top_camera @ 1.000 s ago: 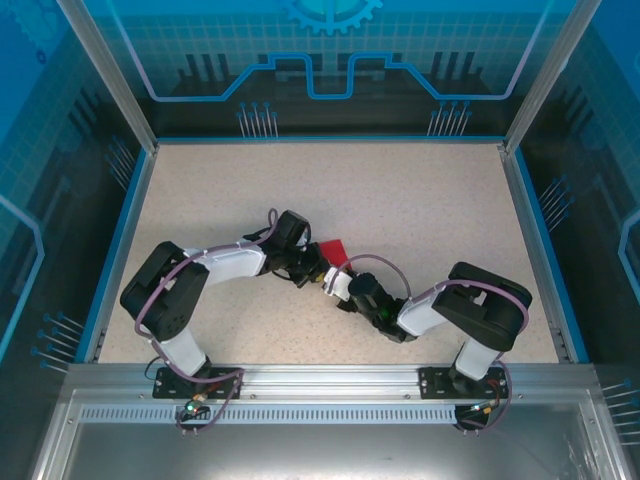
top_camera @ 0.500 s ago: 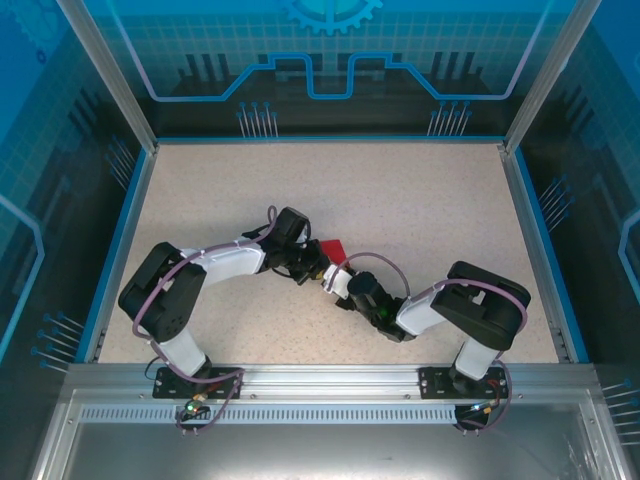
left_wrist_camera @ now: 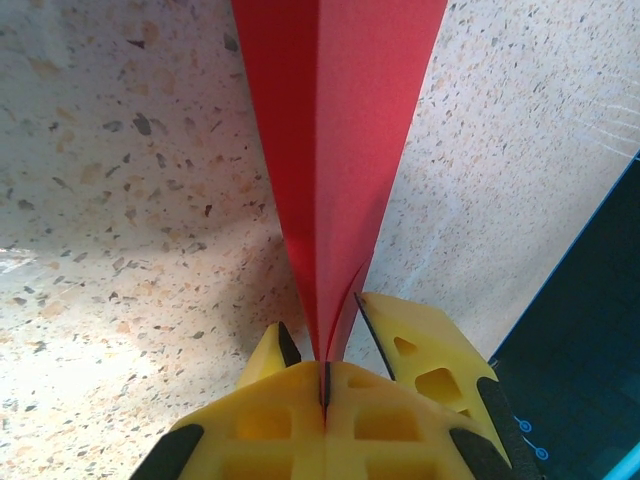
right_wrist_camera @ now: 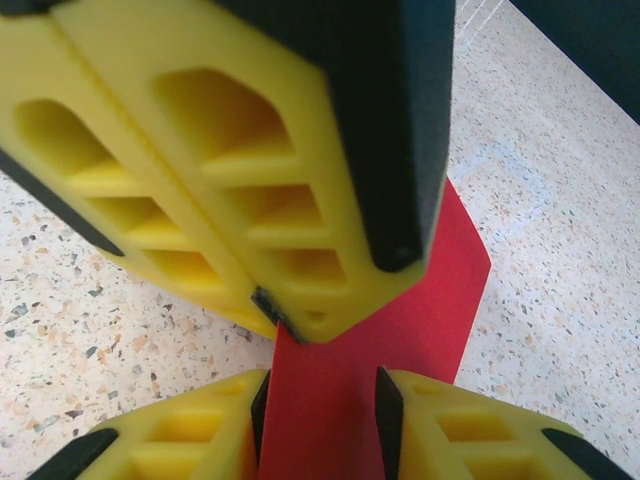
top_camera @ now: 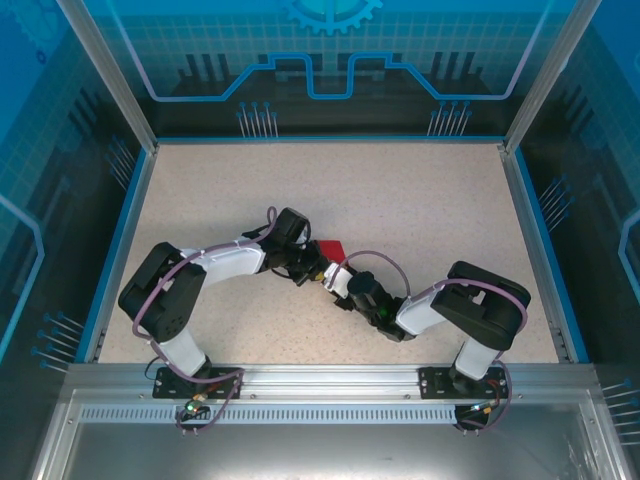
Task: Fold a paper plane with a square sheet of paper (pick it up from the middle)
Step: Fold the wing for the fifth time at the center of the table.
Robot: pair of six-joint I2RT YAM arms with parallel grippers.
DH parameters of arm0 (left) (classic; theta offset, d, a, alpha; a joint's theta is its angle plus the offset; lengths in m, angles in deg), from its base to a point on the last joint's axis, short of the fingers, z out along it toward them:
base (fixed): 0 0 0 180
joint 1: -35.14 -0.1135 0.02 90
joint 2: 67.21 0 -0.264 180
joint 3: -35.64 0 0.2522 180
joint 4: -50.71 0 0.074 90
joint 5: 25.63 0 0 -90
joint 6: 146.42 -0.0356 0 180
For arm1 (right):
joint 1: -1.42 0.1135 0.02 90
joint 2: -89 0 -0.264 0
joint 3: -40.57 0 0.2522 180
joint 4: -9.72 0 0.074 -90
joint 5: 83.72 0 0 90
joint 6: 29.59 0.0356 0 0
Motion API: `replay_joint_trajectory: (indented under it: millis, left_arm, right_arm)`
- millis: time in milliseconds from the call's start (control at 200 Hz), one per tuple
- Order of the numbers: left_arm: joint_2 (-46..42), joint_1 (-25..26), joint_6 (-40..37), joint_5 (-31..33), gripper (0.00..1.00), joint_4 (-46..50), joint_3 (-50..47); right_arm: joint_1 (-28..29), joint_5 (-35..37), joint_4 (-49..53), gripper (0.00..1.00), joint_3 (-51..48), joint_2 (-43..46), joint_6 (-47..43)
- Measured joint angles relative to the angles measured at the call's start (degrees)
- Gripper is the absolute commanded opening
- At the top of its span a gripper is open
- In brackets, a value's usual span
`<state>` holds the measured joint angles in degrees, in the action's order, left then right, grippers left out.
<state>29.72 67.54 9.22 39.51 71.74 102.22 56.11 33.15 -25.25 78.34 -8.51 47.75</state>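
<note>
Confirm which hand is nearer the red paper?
Left. The left hand is shut on the red paper, pinching its narrow end; the right hand is open, straddling the paper without clamping it.

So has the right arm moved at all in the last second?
No. The right gripper and its wrist have stayed in place, beside the left gripper at the red paper.

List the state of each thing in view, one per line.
red paper: folded along a centre crease, narrow end pinched.
left gripper: jaws shut on the red paper.
right gripper: jaws open, one on each side of the red paper.
</note>
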Motion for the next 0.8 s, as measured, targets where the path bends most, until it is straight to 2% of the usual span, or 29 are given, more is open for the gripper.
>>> replay_joint_trajectory:
  millis: [365, 460, 625, 705, 800]
  left_arm:
    - [0.00, 0.00, 0.00, 0.02, 0.04, 0.66, 0.42]
    - [0.00, 0.00, 0.00, 0.02, 0.04, 0.98, 0.50]
    - [0.04, 0.00, 0.00, 0.04, 0.05, 1.16, 1.38]
    - [0.04, 0.00, -0.11, 0.07, 0.17, 1.18, 1.64]
    - [-0.02, -0.37, -0.68, 0.50, 0.38, 2.05, 1.99]
  right_arm:
    - [-0.04, 1.22, -0.22, 0.40, 0.00, 1.90, 0.44]
    - [-0.04, 1.22, -0.24, 0.35, 0.00, 2.16, 0.48]
    - [-0.04, 0.98, -0.20, 0.14, 0.00, 2.16, 0.68]
    - [-0.04, 0.63, -0.17, 0.08, 0.00, 2.16, 1.03]
    - [-0.33, -0.07, 0.09, 0.05, 0.00, 2.16, 1.75]
